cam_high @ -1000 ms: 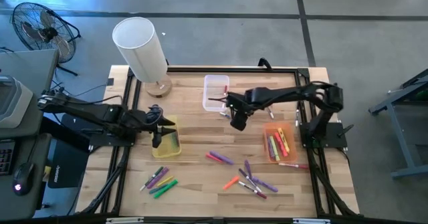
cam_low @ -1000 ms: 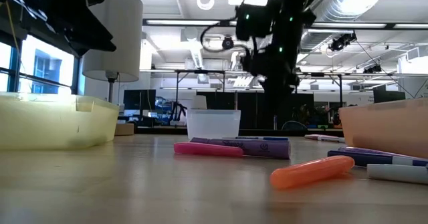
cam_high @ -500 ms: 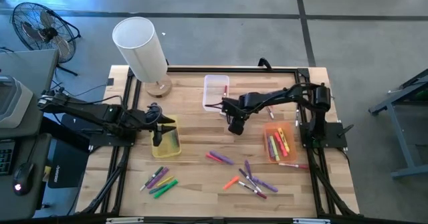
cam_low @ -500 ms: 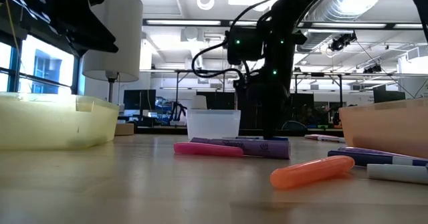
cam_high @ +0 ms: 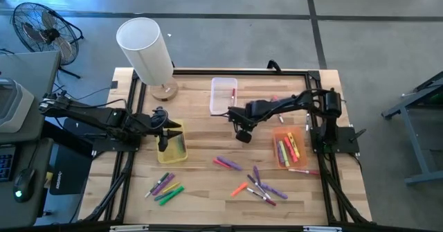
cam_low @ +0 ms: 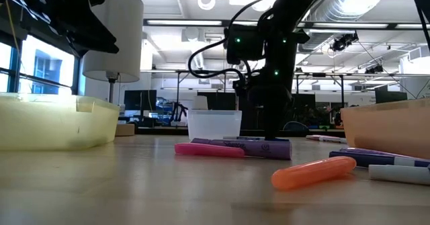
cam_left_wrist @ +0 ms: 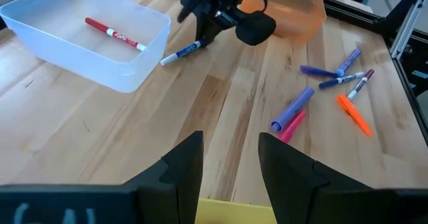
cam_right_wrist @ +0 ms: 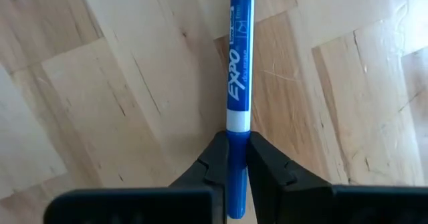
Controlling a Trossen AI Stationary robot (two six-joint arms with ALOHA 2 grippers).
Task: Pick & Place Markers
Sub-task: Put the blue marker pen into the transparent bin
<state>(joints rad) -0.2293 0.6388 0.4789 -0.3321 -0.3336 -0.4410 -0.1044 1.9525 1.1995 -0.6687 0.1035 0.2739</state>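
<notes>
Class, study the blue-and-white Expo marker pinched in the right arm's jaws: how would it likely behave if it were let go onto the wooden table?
The blue-and-white Expo marker looks like a straight, rigid plastic tube, so it probably stays stiff. Its round barrel would likely roll on the flat wooden table. The right gripper pinches only one end, so it may pivot.

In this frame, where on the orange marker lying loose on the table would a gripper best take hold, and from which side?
Grip the orange marker mid-barrel from straight above, fingers across its width. It lies flat on the table, angled, with bare wood on both long sides and the nearest markers apart from it.
</notes>
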